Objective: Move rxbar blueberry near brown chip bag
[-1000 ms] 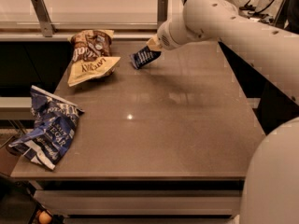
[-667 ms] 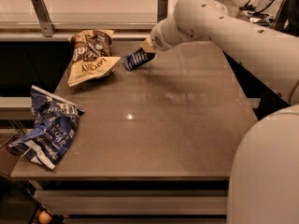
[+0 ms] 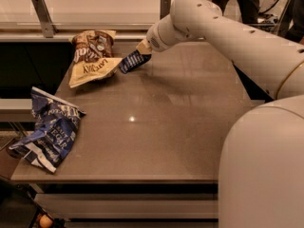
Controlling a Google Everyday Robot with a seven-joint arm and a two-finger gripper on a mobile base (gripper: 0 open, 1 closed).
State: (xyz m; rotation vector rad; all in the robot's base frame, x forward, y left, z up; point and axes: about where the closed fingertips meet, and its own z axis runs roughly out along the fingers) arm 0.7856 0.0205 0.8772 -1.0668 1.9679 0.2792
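The end effector (image 3: 143,50) pinches the rxbar blueberry (image 3: 130,62) over the table's (image 3: 180,127) far side.
The bar tilts just right of the brown chip bag (image 3: 93,56); a blue chip bag (image 3: 50,129) lies near left.

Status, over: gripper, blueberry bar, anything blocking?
Gripper over table far side, shut on rxbar blueberry. Bar tilted, close beside brown chip bag. Blue chip bag at near-left edge, out of the way.
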